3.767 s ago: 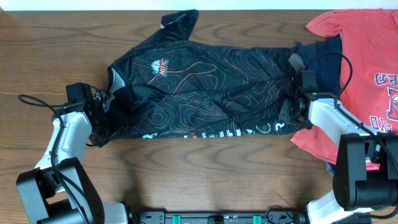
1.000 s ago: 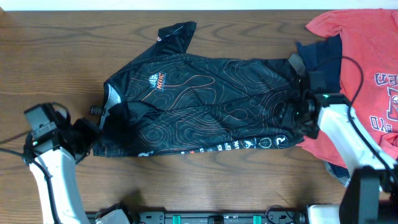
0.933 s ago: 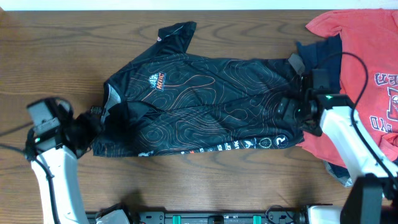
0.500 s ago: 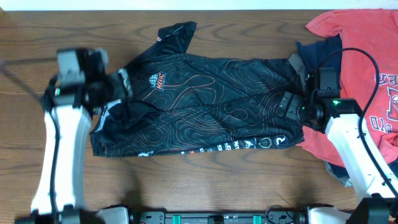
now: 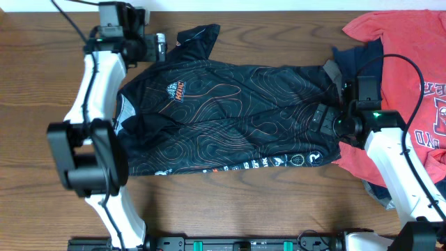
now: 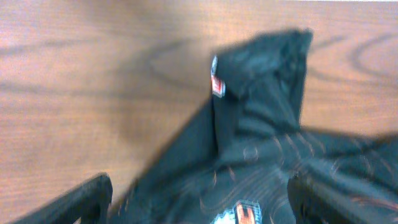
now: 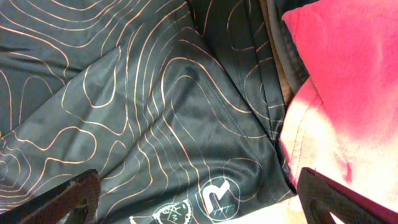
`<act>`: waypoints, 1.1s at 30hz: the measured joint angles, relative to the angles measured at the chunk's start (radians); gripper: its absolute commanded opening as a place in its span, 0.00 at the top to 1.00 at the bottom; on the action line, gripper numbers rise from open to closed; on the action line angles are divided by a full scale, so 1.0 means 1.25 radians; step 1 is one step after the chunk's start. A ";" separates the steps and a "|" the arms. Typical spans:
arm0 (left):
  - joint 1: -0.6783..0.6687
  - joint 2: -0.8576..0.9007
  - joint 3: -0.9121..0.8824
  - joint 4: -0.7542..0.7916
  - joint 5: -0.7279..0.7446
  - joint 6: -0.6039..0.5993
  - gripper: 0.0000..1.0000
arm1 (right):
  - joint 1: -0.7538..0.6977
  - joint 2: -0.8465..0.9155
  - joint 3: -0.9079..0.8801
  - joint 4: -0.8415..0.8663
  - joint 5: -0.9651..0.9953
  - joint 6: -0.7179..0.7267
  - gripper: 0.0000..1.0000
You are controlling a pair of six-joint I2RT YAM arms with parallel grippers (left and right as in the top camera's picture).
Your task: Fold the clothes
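The clothes, a black T-shirt (image 5: 237, 104) with thin orange contour lines, lie spread across the middle of the table, collar to the left. Its upper sleeve (image 5: 198, 35) points toward the far edge. My left gripper (image 5: 162, 47) hovers open just left of that sleeve. In the left wrist view the sleeve (image 6: 261, 81) lies ahead of the left gripper (image 6: 199, 211), with bare table beside it. My right gripper (image 5: 319, 118) is open over the shirt's right hem. Under the right gripper (image 7: 199, 208), the hem shows a white round logo (image 7: 214, 199).
A red T-shirt (image 5: 411, 70) with lettering lies at the right end of the table, its edge (image 7: 348, 93) touching the black hem. A navy blue garment (image 5: 362, 59) sits between them. Bare wooden table (image 5: 42, 84) shows to the left and along the front.
My left arm swung from the shirt's lower left corner up to the far sleeve, and its gripper opened, letting go of the fabric. The right gripper shifted slightly and opened wide.
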 measured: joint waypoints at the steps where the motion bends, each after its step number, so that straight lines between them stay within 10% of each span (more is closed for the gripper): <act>1: -0.004 0.023 0.001 0.031 0.000 0.005 0.09 | 0.000 0.000 0.000 0.000 0.000 -0.001 0.01; 18: -0.062 0.211 0.001 0.194 0.001 0.030 0.13 | 0.000 0.000 0.000 0.001 0.000 -0.002 0.01; 27: -0.062 0.223 0.002 0.203 -0.030 0.032 0.85 | 0.000 0.000 0.000 0.001 0.000 -0.002 0.01; 33: -0.062 0.222 0.002 0.190 -0.035 0.008 0.92 | 0.000 0.000 0.000 0.011 0.000 -0.005 0.06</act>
